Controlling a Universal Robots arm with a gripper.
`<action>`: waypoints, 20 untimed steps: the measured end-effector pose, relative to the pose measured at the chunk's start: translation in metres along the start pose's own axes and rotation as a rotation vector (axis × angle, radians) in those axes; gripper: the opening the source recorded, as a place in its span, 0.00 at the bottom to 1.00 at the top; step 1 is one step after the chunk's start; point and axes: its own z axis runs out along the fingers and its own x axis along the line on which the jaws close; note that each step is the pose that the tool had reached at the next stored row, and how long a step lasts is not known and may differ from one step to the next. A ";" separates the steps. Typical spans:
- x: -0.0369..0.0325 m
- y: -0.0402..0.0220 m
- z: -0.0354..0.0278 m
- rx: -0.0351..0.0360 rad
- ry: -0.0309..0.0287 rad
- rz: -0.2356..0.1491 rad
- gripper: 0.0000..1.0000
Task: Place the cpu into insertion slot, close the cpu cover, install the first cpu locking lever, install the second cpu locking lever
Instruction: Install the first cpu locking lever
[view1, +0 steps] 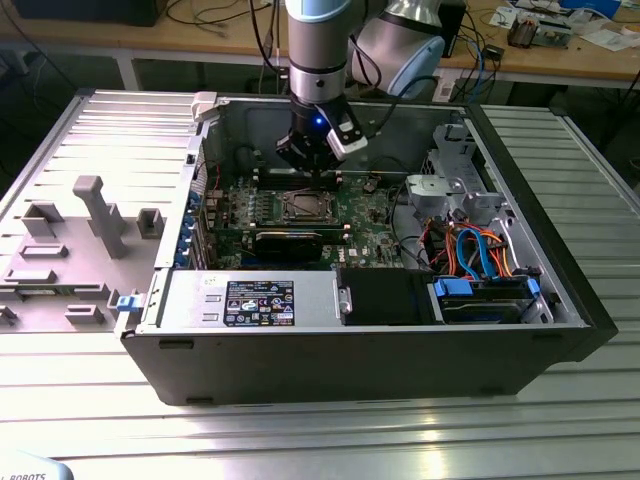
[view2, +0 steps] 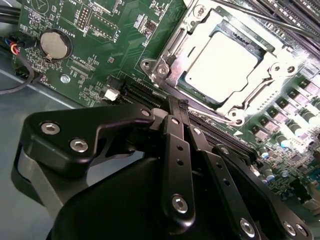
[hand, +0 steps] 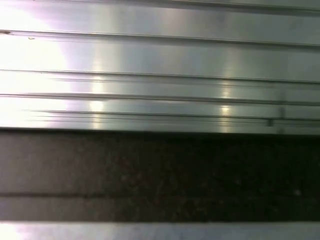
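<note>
Gripper: I see my gripper (view2: 179, 107) low inside the open computer case (view1: 560, 330), over the green motherboard (view2: 100, 55). In the second wrist view its black fingers (view2: 175, 150) are drawn together to a narrow tip with nothing between them.

Cpu: the cpu (view2: 222, 62) lies flat in the insertion slot (view2: 187, 80), its pale metal top showing through the window of the cpu cover (view2: 260, 82).

Cpu cover: I judge it is down over the chip; the silver frame lies level around the chip.

Locking levers: a thin wire lever (view2: 240, 10) crosses the socket's far edge. I cannot tell whether either lever is latched.

Key relation: the socket lies just ahead of the fingertips, near but apart. The closed tip points at the socket's near edge, beside a corner screw (view2: 161, 71).

Exterior check: the gripper (view1: 318, 168) hangs right behind the socket (view1: 305, 206), with the long black card (view1: 290, 243) on the socket's other side.

Progress, by my judgement: chip seated, cover closed, levers unconfirmed.
</note>
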 end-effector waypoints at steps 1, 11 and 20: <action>-0.0004 0.0000 0.0012 0.0000 -0.0001 0.000 0.11; -0.0007 -0.0003 0.0068 0.0002 0.0000 0.000 0.11; -0.0020 0.0006 0.0035 0.0049 0.0000 0.000 0.11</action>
